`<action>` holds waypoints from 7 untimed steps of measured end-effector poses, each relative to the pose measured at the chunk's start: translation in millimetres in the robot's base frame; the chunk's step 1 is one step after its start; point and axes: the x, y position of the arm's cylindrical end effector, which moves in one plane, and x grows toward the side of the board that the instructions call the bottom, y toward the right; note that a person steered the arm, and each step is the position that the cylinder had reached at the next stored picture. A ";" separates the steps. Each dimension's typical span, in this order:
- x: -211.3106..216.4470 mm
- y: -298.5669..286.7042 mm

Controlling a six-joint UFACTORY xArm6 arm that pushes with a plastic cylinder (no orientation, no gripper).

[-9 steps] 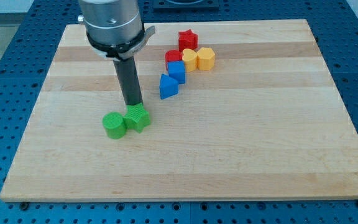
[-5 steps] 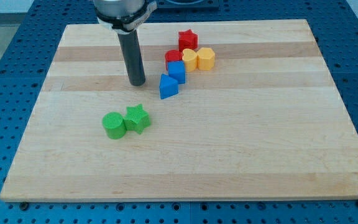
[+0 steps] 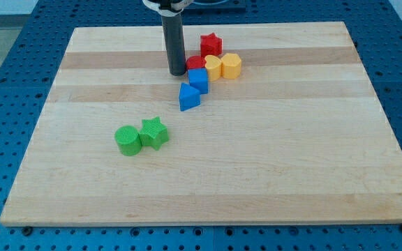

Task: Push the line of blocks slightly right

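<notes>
Blocks are seen in two groups on a wooden board (image 3: 292, 174). Near the view's top, right of centre, a cluster is formed: a red star (image 3: 211, 44) at the top, a red block (image 3: 195, 64) of unclear shape below and left of it, a yellow block (image 3: 213, 66) and a second yellow block (image 3: 231, 65) side by side to the right, a blue cube (image 3: 198, 79) just below the red block, and a blue block (image 3: 189, 97) lowest and leftmost. These blocks are packed closely, most of them touching, and a slanted line is traced from the lower blue block up to the red star. My tip (image 3: 177, 72) is set on the board just left of the red block and the blue cube, very near them; contact cannot be confirmed. No fingers are carried by the rod, so no finger state can be told. Well apart, toward the view's lower left, a green cylinder (image 3: 127, 139) and a green star (image 3: 154, 132) are placed touching each other
</notes>
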 end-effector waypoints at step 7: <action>6.3 91.3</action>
